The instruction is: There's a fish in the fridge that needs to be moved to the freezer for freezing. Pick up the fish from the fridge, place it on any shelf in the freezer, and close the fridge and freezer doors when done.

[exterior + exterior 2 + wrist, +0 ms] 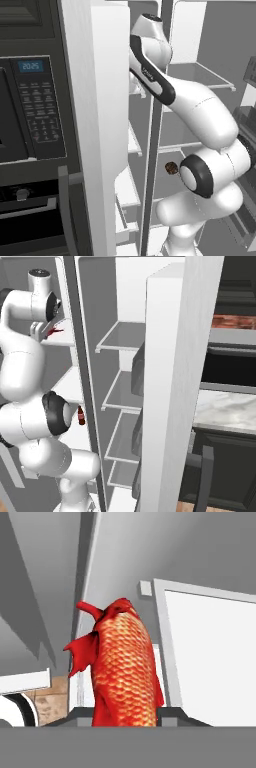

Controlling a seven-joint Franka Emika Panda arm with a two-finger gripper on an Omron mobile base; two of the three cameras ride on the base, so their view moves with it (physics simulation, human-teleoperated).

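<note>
A white Franka Panda arm (pixel 200 120) fills the centre and lower right of the left base view, its glossy rounded shells joined by dark rings. A black band with faint lettering runs along the upper link (pixel 150 75) near the top centre. At lower right a round joint cap (pixel 192 176) is white, rimmed in black. In the right base view the same smooth white segments stack down the left edge, topped by a cylindrical white wrist (pixel 39 291) with a dark collar.
</note>
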